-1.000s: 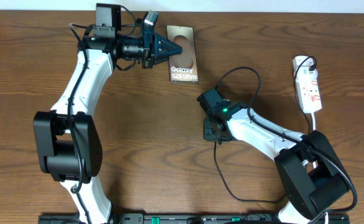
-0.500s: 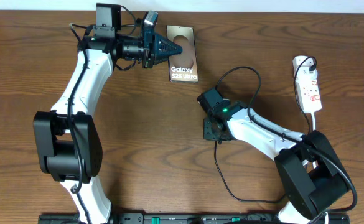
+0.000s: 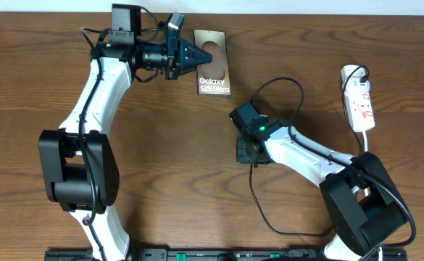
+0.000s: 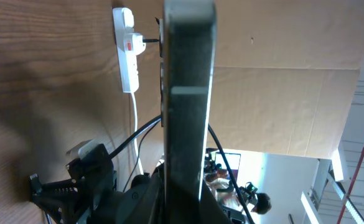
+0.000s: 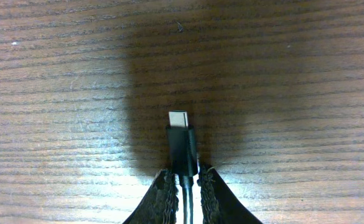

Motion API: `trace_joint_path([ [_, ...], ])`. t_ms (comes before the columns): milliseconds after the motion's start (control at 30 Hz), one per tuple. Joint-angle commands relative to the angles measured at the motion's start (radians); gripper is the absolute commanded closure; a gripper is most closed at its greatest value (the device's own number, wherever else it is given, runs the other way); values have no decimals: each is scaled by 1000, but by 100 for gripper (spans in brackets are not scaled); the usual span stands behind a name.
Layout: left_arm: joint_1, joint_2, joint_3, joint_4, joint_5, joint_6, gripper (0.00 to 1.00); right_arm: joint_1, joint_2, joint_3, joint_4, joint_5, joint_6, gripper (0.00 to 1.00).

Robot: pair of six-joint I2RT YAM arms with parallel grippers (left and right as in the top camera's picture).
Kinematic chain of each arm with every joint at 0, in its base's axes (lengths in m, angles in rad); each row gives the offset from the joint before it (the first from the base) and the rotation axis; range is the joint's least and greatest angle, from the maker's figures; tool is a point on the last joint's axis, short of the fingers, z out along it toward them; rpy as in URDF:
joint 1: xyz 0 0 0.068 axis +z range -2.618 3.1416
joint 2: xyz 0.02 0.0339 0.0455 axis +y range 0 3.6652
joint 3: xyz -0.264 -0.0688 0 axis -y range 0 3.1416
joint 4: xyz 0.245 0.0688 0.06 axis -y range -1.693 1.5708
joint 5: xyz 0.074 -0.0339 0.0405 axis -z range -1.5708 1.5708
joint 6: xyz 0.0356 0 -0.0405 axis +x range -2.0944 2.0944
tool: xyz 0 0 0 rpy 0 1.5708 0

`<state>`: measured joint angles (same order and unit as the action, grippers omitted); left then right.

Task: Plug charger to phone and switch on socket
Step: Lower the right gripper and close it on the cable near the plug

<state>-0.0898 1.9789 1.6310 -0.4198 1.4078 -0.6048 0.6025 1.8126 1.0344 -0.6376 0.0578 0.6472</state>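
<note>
The grey-bronze Galaxy phone (image 3: 215, 67) is held up in the air above the table. My left gripper (image 3: 194, 56) is on its left edge, and the left wrist view shows the phone edge-on (image 4: 188, 93) between the jaws, so it is shut on it. My right gripper (image 5: 182, 182) is part open around the black charger plug (image 5: 181, 146), whose metal tip points forward over bare wood. In the overhead view the right gripper (image 3: 246, 151) is below and right of the phone, apart from it. The white socket strip (image 3: 359, 101) with red switches lies at the far right.
The right arm's own black cable (image 3: 296, 90) loops above it, and the thin black charger cable runs toward the table's front edge. The strip's white cord (image 3: 362, 141) runs down by the right arm's base. The strip also shows in the left wrist view (image 4: 127, 53).
</note>
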Motion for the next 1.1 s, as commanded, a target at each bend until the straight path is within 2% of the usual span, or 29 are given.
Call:
trace_joint_path([
  [0, 2, -4, 2, 2, 48, 10, 93, 5, 6, -16, 5, 12, 10, 86],
  [867, 2, -4, 2, 2, 48, 10, 93, 5, 8, -16, 12, 11, 10, 88],
  [1067, 2, -4, 2, 2, 48, 10, 93, 5, 8, -16, 10, 11, 10, 94],
])
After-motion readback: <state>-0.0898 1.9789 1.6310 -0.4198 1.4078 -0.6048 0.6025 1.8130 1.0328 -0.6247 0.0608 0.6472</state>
